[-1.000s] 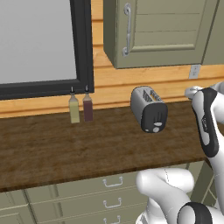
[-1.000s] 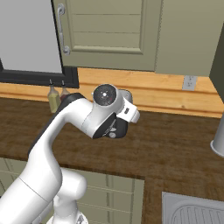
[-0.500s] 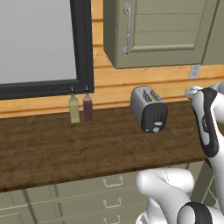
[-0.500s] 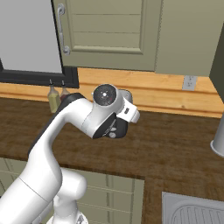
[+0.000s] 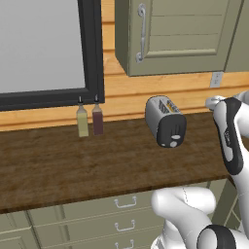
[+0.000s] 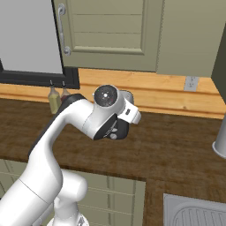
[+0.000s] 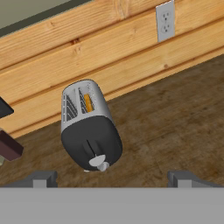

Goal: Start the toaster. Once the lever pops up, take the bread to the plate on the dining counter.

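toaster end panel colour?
Black, on the silver-grey toaster, with a light round knob low on it. Clearest in the hand view.

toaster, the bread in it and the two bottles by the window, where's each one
toaster [image 5: 165, 127]: left base view, on its black end panel.
bread [image 7: 88, 103]: hand view, on the golden edge showing in one slot.
two bottles [image 5: 82, 121]: left base view, on the body of the paler, yellowish bottle.

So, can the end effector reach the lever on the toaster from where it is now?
Probably yes. The open end effector faces the toaster's black end panel, and the lever is exposed, with bare worktop between them.
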